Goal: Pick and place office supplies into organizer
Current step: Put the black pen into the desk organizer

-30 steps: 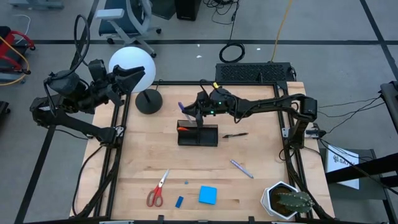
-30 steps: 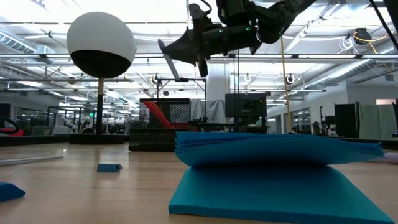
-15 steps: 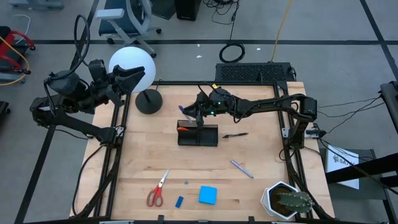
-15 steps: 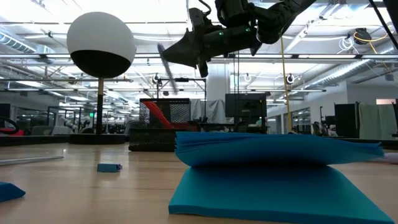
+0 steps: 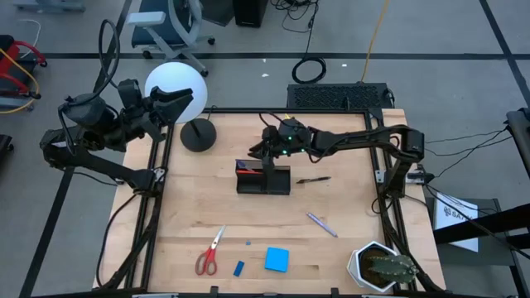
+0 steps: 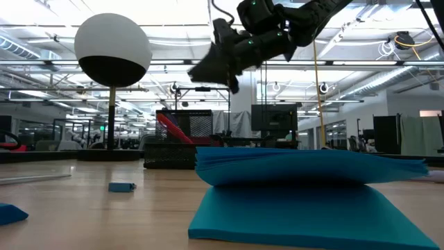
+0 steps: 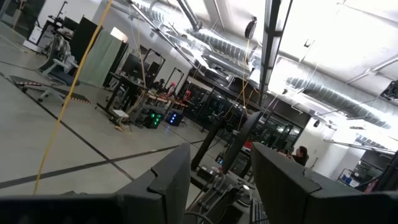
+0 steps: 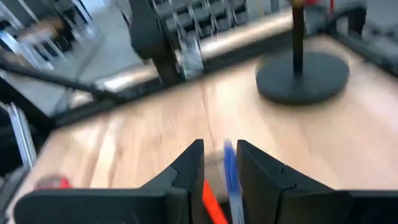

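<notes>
Orange marker (image 5: 246, 171) leans slantwise in organizer (image 5: 263, 180); right hand (image 5: 262, 151) above, fingers spread, holding nothing.

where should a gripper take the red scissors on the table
Judging by pose, from straight above: the scissors lie flat with clear wood around them. Grip across the narrow closed blades just above the red handles, fingers either side, since the loops are wider.

One camera hangs overhead, looking down at a slant on the whole tabletop (image 5: 265, 223). Another sits at tabletop height, pressed close to the blue notepad (image 6: 298, 194), facing level across into the room. The left wrist camera points off the tabletop at the room's ceiling. The right wrist camera looks down close over the organizer (image 5: 263, 179), which the overhead and low views share.
</notes>
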Controlling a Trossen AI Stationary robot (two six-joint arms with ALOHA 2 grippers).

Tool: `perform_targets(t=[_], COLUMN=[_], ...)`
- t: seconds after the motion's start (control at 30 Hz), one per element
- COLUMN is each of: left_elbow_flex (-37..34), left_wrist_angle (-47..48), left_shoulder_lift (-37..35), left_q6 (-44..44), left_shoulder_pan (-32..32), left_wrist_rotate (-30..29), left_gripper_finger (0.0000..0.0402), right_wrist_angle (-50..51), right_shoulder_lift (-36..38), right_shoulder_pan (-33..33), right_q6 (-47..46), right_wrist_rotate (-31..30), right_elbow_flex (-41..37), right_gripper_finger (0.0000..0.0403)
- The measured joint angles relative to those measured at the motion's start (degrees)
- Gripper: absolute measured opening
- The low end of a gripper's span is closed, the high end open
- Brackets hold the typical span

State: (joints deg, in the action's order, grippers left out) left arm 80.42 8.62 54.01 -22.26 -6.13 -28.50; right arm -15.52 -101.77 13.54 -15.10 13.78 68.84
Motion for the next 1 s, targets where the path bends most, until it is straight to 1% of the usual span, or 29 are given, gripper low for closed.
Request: perform_targets(t=[0.17,0.4,0.57,0.8,0.93,1.0], left_elbow_flex=[0.0,0.0,0.0,0.0,0.0,0.0], left_wrist_angle=[0.1,0.3,0.2,0.2,0.2,0.2], left_shoulder_lift=[0.0,0.0,0.0,0.0,0.0,0.0], left_q6=[-0.1,-0.1,-0.1,-0.1,-0.1,-0.1], left_shoulder_pan=[0.0,0.0,0.0,0.0,0.0,0.0], left_wrist_rotate=[0.0,0.0,0.0,0.0,0.0,0.0], left_gripper_finger=[0.0173,0.0173,0.0173,0.0172,0.0173,0.0173], right_wrist_angle=[8.8,20.4,34.4,60.5,69.4,71.8], right_shoulder_lift=[2.5,8.7,13.6,14.2,14.0,14.0], right_shoulder_pan=[-0.6,-0.9,-2.1,-4.3,-4.3,-4.3], right_q6=[2.8,5.7,11.3,20.9,26.4,28.6], right_wrist_rotate=[0.0,-0.7,-6.4,-6.5,-6.6,-8.1], right_elbow_flex=[0.0,0.0,0.0,2.3,2.9,2.9], right_gripper_finger=[0.0088,0.0088,0.0089,0.0089,0.0089,0.0089])
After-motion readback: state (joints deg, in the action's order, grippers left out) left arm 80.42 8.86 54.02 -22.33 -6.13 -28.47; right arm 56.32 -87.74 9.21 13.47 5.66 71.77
